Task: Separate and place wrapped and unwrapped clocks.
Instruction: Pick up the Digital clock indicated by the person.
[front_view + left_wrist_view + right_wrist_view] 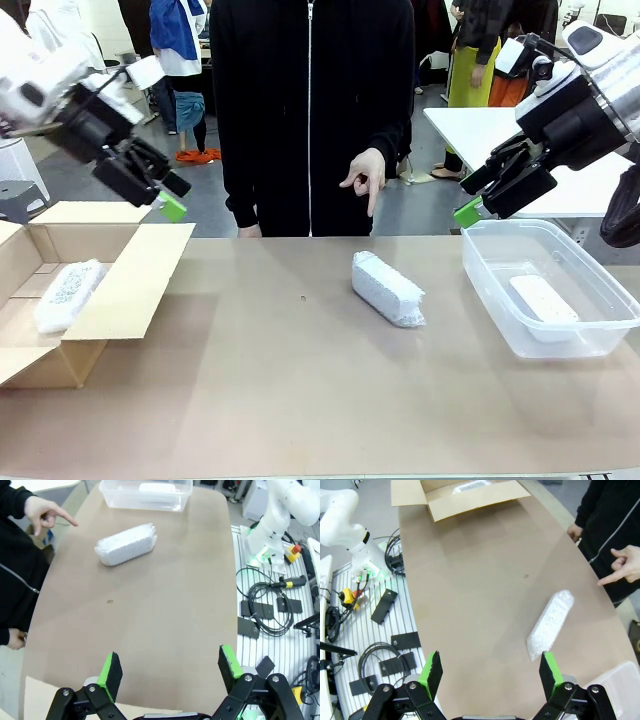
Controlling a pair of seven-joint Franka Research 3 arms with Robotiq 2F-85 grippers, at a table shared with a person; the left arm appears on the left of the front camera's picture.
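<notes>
- Front view: the left end effector point(150, 187) hangs above the cardboard box point(130, 275), fingers spread and carrying nothing; a wrapped clock point(68, 294) lies in the box below and to its outer side.
- Right end effector point(497, 196) hovers over the near rim of the clear tub point(590, 340), fingers likewise spread and bare; the unwrapped clock point(542, 298), smooth and white, lies in the tub below it.
- Between the two end effectors, on the open table point(300, 390), lies a second bubble-wrapped clock point(387, 288), closer to the right one. The person's hand point(364, 177) points down toward it.
- Left wrist view: that bundle point(126, 544) sits far ahead of the fingers point(112, 669), lying crosswise.
- Right wrist view: it point(550, 624) lies just ahead of the right-hand finger point(548, 669).
- Handling, as a judgement: the wrap looks soft, springy and somewhat slick over a stiff, light core. Best gripped across the narrow width near mid-length, squeezing until the wrap gives.
</notes>
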